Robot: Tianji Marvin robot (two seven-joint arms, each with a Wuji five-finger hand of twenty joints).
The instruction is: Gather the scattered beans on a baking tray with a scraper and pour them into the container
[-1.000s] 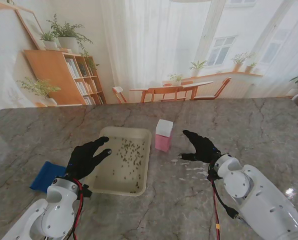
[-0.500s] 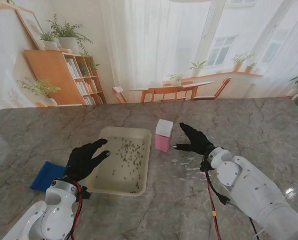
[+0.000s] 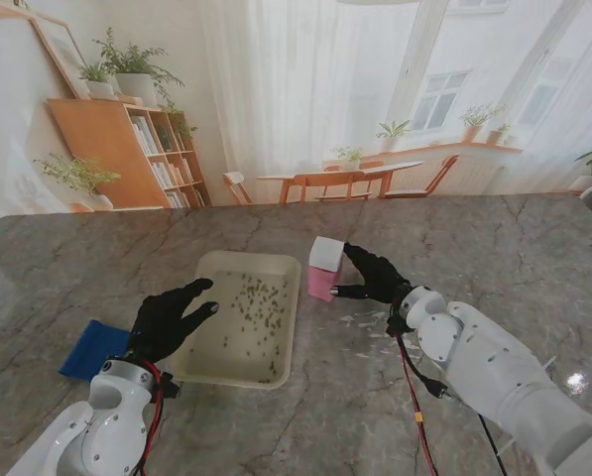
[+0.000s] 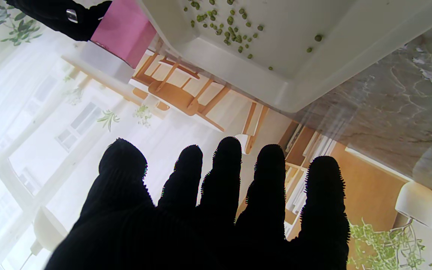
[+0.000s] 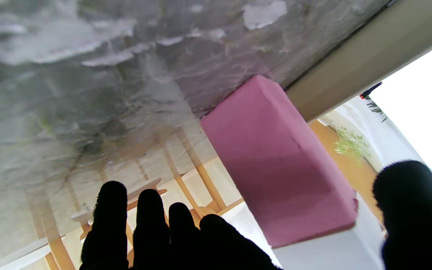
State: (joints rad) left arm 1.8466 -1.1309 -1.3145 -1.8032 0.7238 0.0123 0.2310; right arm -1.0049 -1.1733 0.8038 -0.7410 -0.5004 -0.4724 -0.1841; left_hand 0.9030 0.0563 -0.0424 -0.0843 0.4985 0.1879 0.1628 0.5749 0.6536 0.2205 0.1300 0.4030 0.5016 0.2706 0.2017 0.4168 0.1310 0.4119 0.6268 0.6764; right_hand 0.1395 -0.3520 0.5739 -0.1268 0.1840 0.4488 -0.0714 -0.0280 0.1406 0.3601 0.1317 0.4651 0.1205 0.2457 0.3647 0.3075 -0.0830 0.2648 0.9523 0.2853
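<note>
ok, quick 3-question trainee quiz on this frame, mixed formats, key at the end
1. True or false: the right hand has already lifted the pink container off the table.
2. Multiple choice: where are the beans? A) in the baking tray B) in the container C) spilled on the marble table
3. Fill in: the blue object lies on the tray's ____ side in the stand view.

Key:
1. False. The container stands on the table, and the open fingers are beside it.
2. A
3. left, near the left hand, which is open over the tray's edge.
</note>
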